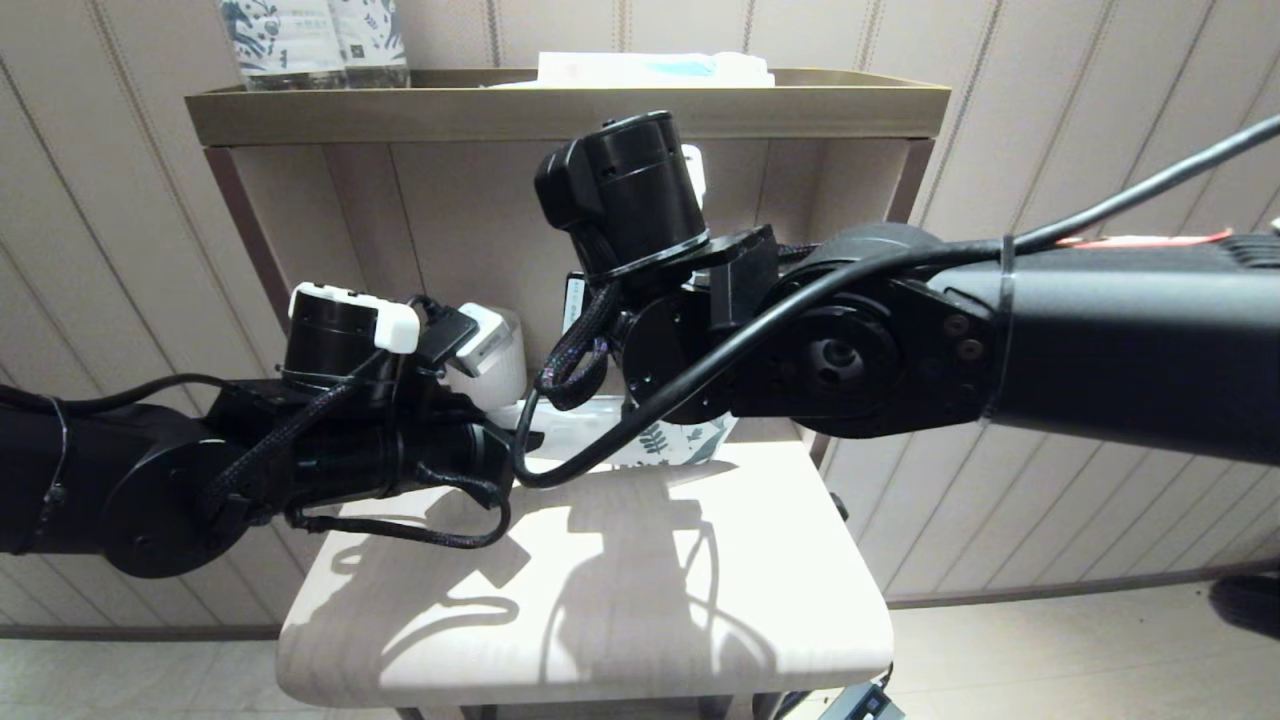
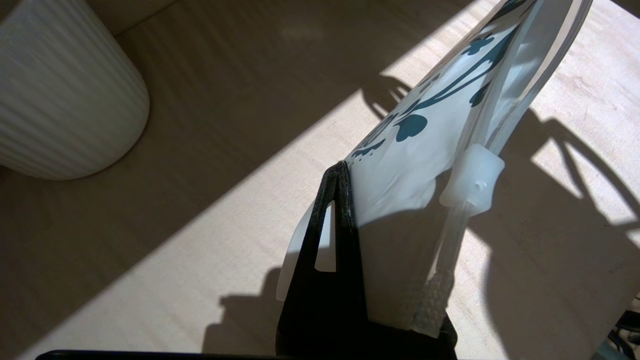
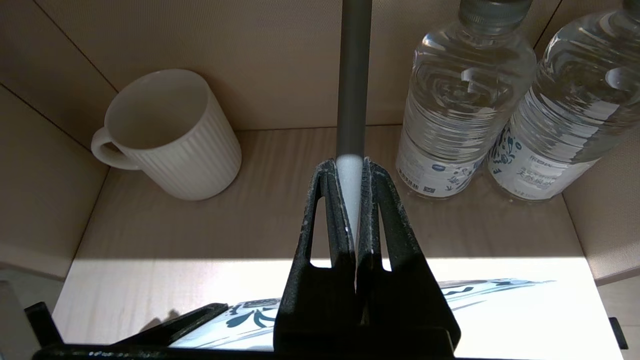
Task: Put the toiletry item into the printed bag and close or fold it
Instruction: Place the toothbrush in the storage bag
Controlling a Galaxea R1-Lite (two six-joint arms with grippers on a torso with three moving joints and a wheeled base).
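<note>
My left gripper (image 2: 340,167) is shut on one edge of the printed bag (image 2: 430,135), a white translucent pouch with teal leaf print. It holds that end lifted off the wooden shelf. A pale zip slider (image 2: 472,180) sits on the bag's far edge. My right gripper (image 3: 351,167) is shut on the toiletry item (image 3: 354,90), a slim pale toothbrush that sticks out past the fingertips, its end out of view. The bag (image 3: 505,295) lies just below the right gripper. In the head view both arms hide the grippers, and the bag's printed part (image 1: 665,440) and plain translucent part show.
A ribbed white mug (image 3: 170,135) stands at the back on the left-arm side. Two water bottles (image 3: 460,100) (image 3: 575,110) stand on the other side. Side walls enclose the shelf (image 1: 600,600). The top tray (image 1: 560,112) carries bottles and a white-and-blue package (image 1: 655,68).
</note>
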